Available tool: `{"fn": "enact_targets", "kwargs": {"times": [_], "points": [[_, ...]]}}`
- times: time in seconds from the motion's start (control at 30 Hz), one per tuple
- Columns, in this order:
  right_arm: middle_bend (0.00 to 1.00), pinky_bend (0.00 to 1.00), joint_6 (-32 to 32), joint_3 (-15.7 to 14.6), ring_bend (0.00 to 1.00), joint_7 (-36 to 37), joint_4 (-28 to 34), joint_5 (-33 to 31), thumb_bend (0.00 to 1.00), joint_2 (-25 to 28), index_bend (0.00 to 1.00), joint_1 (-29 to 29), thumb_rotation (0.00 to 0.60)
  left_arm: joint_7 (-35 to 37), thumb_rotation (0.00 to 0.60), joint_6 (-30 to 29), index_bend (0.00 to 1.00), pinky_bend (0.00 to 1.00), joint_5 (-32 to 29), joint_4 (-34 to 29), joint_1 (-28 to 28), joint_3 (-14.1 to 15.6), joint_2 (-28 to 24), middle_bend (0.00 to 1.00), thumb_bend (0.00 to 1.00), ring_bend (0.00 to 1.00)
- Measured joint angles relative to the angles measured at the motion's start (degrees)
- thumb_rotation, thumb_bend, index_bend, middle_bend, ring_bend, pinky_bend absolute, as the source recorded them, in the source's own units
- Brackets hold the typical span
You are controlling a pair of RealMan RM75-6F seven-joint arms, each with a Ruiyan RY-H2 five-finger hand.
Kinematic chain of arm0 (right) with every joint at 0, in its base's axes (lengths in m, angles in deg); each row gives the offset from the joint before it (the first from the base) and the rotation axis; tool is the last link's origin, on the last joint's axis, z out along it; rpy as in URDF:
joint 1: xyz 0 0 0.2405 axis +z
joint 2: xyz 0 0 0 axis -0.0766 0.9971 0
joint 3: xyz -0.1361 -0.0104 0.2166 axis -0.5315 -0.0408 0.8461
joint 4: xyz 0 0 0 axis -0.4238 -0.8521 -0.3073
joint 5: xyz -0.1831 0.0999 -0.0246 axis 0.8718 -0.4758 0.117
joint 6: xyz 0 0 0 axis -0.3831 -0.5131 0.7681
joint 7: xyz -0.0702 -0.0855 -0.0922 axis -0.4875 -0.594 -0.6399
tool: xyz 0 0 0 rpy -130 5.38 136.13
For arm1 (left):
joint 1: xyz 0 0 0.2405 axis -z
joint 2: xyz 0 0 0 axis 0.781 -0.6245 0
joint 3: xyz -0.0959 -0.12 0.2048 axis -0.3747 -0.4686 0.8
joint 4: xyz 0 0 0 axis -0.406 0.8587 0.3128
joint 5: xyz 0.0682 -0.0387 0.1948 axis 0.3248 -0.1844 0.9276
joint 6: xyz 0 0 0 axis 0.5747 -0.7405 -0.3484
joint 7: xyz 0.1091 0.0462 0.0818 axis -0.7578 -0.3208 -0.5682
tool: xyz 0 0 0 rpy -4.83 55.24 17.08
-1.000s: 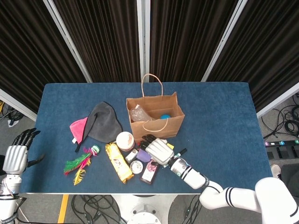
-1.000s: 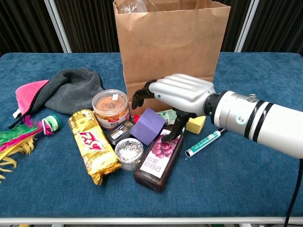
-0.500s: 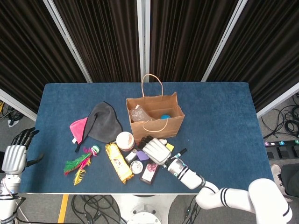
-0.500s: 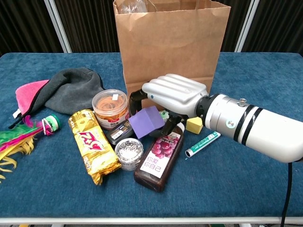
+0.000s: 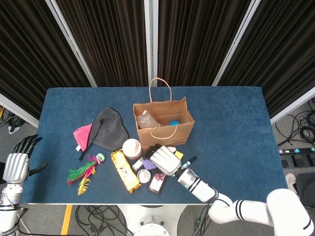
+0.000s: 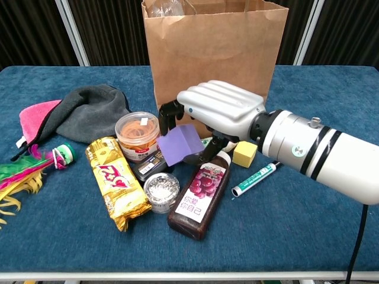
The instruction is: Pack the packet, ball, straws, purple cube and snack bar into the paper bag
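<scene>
The brown paper bag (image 5: 165, 129) (image 6: 213, 53) stands upright mid-table. A blue ball (image 5: 174, 123) and a clear plastic packet (image 5: 146, 119) (image 6: 166, 7) lie inside it. Just in front of the bag, my right hand (image 5: 163, 158) (image 6: 219, 109) pinches the purple cube (image 6: 179, 144) (image 5: 148, 164) between thumb and fingers, lifted a little above the clutter. The gold snack bar (image 5: 124, 170) (image 6: 117, 180) lies flat to the left of the cube. My left hand (image 5: 17, 164) hangs off the table's left edge with its fingers extended and nothing in it. I see no straws.
Around the hand lie a round tub (image 6: 138, 136), a small tin (image 6: 161, 190), a dark bottle with a purple label (image 6: 198, 195), a yellow block (image 6: 244, 154) and a green marker (image 6: 254, 177). A grey cloth with a pink underside (image 5: 82, 135) and a feather toy (image 5: 83, 173) lie left.
My right hand has closed on the purple cube and raised it slightly off the table, up and to the left. The left hand has stayed put.
</scene>
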Motion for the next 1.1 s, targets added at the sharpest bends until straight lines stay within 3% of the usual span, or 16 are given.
{"fn": "enact_targets", "kwargs": {"times": [0.27,0.43,0.6,0.9,1.1], "points": [[0.43,0.38,-4.7,0.3,0.31,-2.4,13.5,4.1,0.21,5.2,0.48,-1.0,0.6,-1.4,0.6,-0.5,0.24,0.21,0.7,-1.5,0.4,0.3,-0.1,0.23,0.26,0.15],[0.43,0.38,-9.3,2.7,0.31,-4.5,23.2,9.3,0.21,8.6,0.48,-1.0,0.6,-2.5,0.6,-0.9,0.24,0.21,1.1,-2.7,0.5,0.4,-0.4,0.23,0.26,0.15],[0.43,0.38,-15.2,6.6,0.31,-5.4,28.2,13.9,0.21,10.9,0.48,-1.2,0.6,-3.2,0.6,-1.2,0.24,0.21,1.3,-3.8,0.7,0.3,-1.1,0.23,0.26,0.15],[0.43,0.38,-21.9,16.8,0.31,-6.8,26.8,13.7,0.21,15.4,0.48,-2.1,0.6,-4.1,0.6,-0.9,0.24,0.21,1.7,-5.0,1.0,0.7,-1.5,0.23,0.26,0.15],[0.43,0.38,-21.9,19.3,0.31,-7.9,21.0,6.9,0.22,16.7,0.48,-2.7,0.6,-3.8,0.6,-1.3,0.24,0.21,2.5,-5.1,1.4,0.9,-1.2,0.23,0.26,0.15]]}}
